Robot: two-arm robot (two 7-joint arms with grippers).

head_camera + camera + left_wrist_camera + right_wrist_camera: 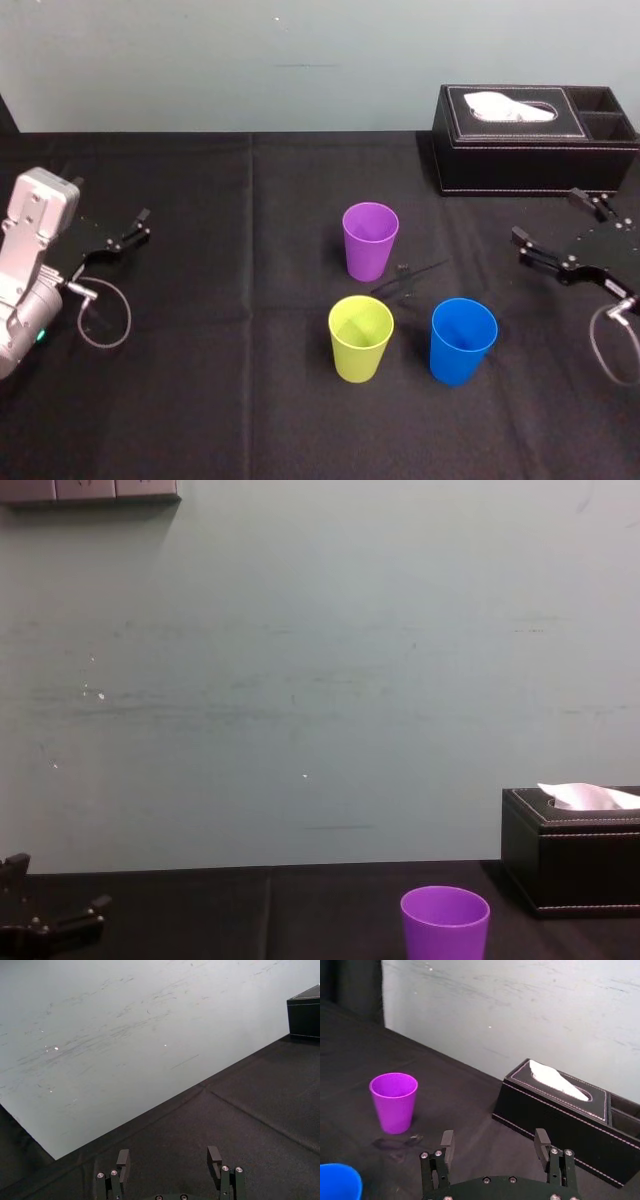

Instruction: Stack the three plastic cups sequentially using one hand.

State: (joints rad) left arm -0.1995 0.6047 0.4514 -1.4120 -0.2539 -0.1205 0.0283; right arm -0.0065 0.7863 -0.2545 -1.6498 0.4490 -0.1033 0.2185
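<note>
Favours the right tool (548, 216), spread open and empty near the right edge of the bench (200, 400): upright blue cup (462, 345) nearest on its left, yellow-green cup (360, 340) and purple cup (369, 243) just beyond, left tool (128, 230), also open and empty, well apart.

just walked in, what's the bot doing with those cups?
Nothing is in hand yet. The purple cup, yellow-green cup and blue cup stand upright and apart on the black cloth, none stacked. The left end effector is open at the left side of the table. The right end effector is open at the right side, in front of the tissue box, facing the cups.
</note>
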